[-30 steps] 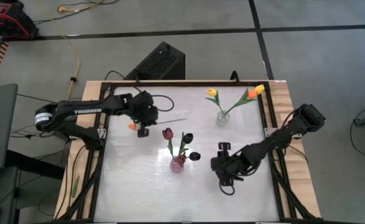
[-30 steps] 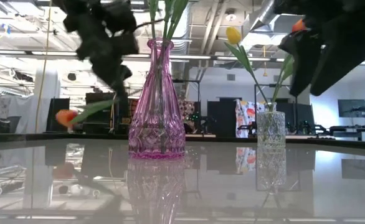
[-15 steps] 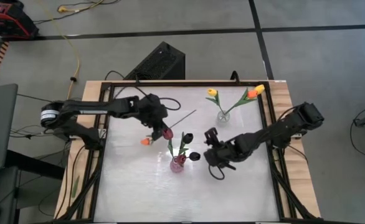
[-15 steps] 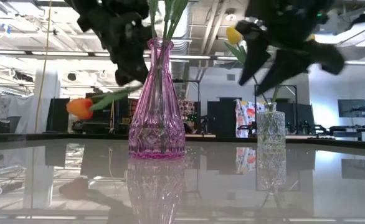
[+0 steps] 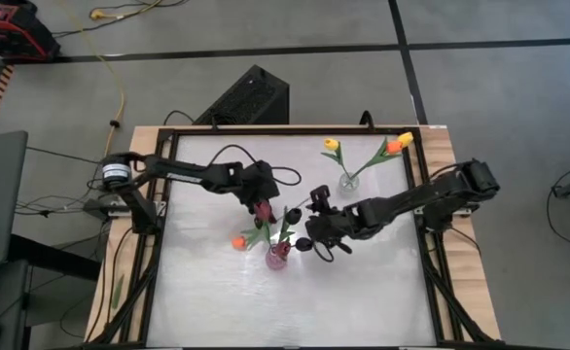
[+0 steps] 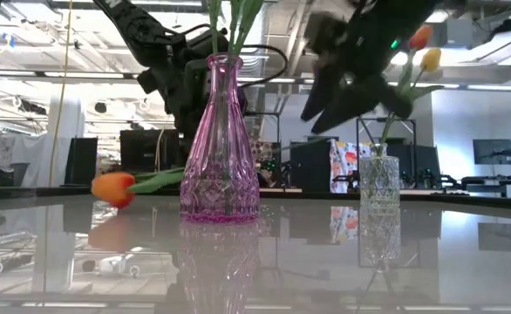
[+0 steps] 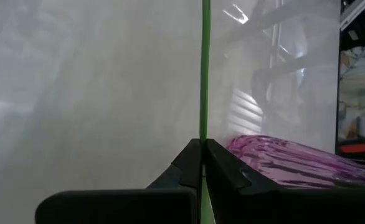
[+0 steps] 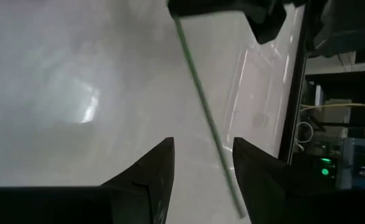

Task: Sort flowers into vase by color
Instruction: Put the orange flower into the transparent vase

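An orange tulip [image 5: 238, 241] with a long thin green stem is held by my shut left gripper [image 5: 262, 197], just beyond the pink vase [image 5: 277, 256]. That vase holds dark maroon tulips [image 5: 263, 207]. The orange head [image 6: 113, 187] hangs low over the table. My right gripper [image 5: 316, 202] is open, with its fingers on either side of the stem's bare end [image 8: 217, 146]; I cannot tell if they touch it. A clear vase [image 5: 347, 182] at the far right holds yellow and orange tulips. My left gripper pinches the orange tulip's bare stem [image 7: 203, 124] between its two fingertips, partway along its length. The fingers slant down from the table's left and lie across the stem. The tulip is tilted, head low on the near side and bare end reaching toward my right gripper.
A black frame [image 5: 416, 194] rims the glossy white tabletop. The two vases stand in the middle and at the far right, and both arms are close around the pink one. A black box [image 5: 251, 97] sits behind the far edge.
My left gripper has carried the orange tulip from the far left toward the pink vase, sinking and rolling. The head has swung to the near side and the stem end toward my right gripper. My right gripper has moved left and toward the far edge, up to that stem end.
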`<act>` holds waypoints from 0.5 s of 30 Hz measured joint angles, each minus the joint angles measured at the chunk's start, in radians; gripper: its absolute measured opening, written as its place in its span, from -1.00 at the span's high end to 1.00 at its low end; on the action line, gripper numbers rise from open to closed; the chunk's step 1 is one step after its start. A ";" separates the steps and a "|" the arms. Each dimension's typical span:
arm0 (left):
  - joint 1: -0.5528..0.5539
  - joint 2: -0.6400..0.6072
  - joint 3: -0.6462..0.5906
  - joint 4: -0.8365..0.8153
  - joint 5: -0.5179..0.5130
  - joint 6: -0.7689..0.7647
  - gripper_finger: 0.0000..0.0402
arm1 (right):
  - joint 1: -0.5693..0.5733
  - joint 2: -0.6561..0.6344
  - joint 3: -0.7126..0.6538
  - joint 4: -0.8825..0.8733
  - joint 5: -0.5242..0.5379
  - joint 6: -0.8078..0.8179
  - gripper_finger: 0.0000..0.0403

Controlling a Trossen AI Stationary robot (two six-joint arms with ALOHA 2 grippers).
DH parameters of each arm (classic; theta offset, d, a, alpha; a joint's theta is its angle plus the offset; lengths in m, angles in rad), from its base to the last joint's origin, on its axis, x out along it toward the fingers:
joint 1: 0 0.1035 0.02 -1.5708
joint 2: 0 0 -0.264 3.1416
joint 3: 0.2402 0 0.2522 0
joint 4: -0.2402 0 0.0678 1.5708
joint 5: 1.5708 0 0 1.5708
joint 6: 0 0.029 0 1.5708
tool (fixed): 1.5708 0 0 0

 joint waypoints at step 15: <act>-0.023 0.007 0.001 -0.009 -0.008 0.015 1.00 | -0.025 0.252 0.000 0.305 0.104 -0.236 0.22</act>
